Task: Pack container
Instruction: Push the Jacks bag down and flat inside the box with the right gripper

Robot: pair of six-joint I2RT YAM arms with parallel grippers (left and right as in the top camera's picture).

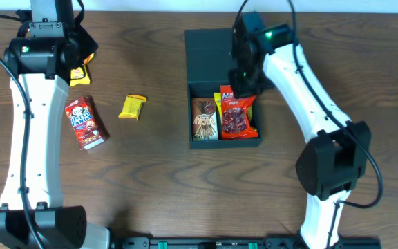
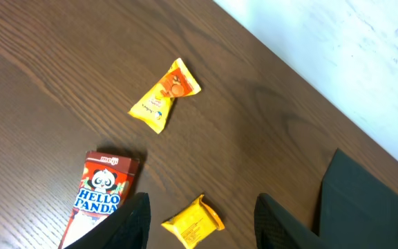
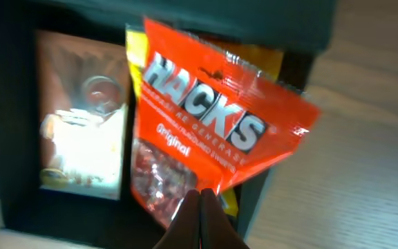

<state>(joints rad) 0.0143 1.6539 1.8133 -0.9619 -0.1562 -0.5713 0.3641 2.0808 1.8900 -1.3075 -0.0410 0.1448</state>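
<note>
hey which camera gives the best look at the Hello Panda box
The overhead view: the Hello Panda box lies whole and unobstructed. The left wrist view shows its label larger but cuts off its lower end. The right wrist view misses it.
</note>
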